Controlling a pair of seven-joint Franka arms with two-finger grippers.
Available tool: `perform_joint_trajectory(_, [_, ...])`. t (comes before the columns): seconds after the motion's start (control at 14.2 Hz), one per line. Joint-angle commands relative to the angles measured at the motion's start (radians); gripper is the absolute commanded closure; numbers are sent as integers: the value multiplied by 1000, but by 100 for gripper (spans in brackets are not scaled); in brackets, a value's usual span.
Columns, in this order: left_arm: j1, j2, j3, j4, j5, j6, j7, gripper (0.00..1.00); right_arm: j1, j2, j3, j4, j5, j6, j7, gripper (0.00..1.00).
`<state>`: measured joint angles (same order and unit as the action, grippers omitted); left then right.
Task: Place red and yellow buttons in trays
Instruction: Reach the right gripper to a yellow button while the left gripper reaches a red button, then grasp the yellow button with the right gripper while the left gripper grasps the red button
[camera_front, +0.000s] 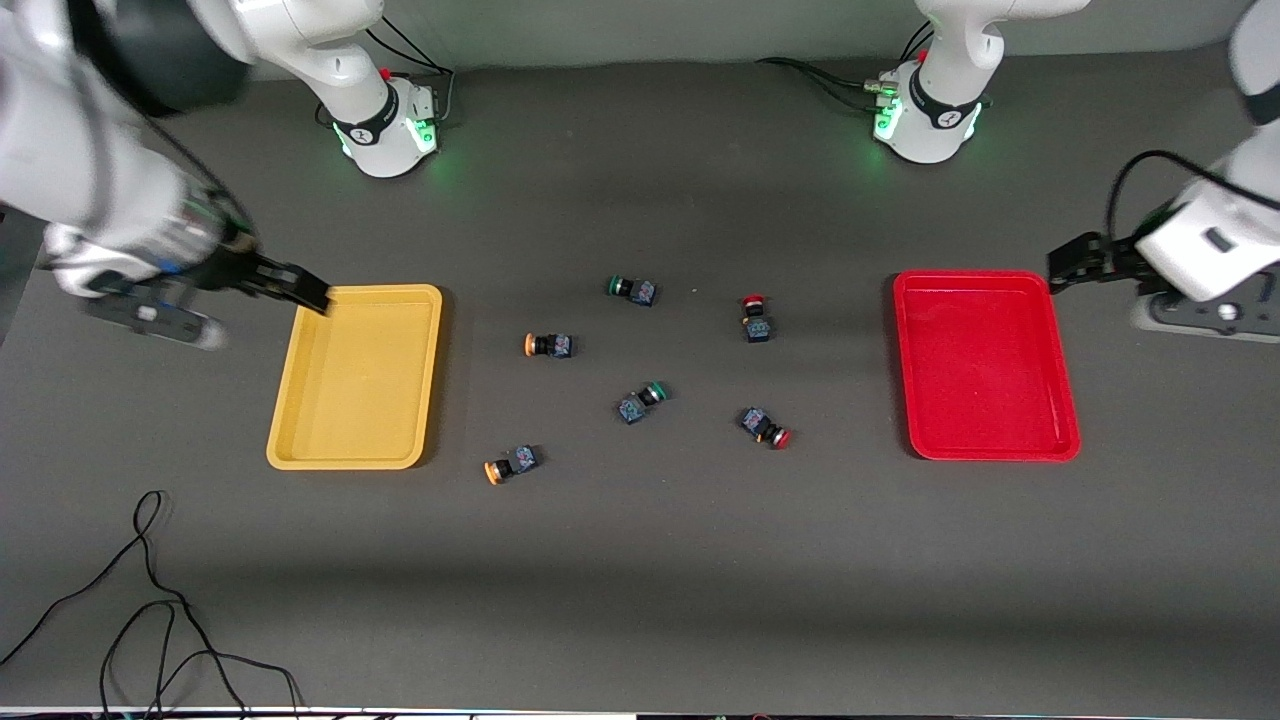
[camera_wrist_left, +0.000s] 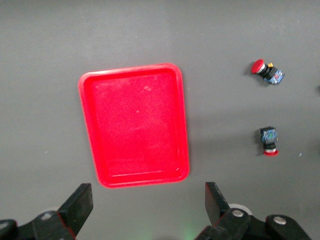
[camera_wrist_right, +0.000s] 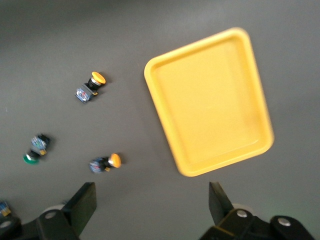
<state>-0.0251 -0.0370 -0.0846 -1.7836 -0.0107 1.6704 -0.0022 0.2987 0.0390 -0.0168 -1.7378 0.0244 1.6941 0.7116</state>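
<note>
On the table: two trays and six small switches, none of them held
Yellow tray: toward the right arm's end of the table, nothing in it
Red tray: toward the left arm's end, nothing in it
Right gripper: over the yellow tray's corner that lies farthest from the front camera and toward the table end; fingers spread wide, holding nothing
Left gripper: over the table just off the red tray's corner that lies farthest from the front camera; fingers spread wide, holding nothing
First yellow button: on its side between the trays, nearer the yellow one, well apart from the right gripper
Second yellow button: nearer the front camera than the first, just off the yellow tray's near corner, also well apart from the right gripper
First red button: between the trays, nearer the red one, well clear of the left gripper
Second red button: on its side, nearer the front camera than the first red one
Green-capped switches: one farthest from the front camera of all six, one in the middle of the group
Black cable: loose on the table, nearest the front camera, at the right arm's end
</note>
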Motion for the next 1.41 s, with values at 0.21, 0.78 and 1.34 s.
perform_joint_trajectory(0.21, [-91, -26, -253, -221, -3, 224, -462, 0, 180, 160, -3, -40, 26, 146, 581, 0])
perform_joint_trajectory(0.78, [-288, 202, -253, -227, -15, 443, -579, 0, 276, 277, -3, -305, 157, 577, 997, 0])
perform_joint_trajectory(1.34, [-282, 397, -247, -387, 2, 771, -703, 0, 369, 412, -3, -417, 157, 819, 1046, 0])
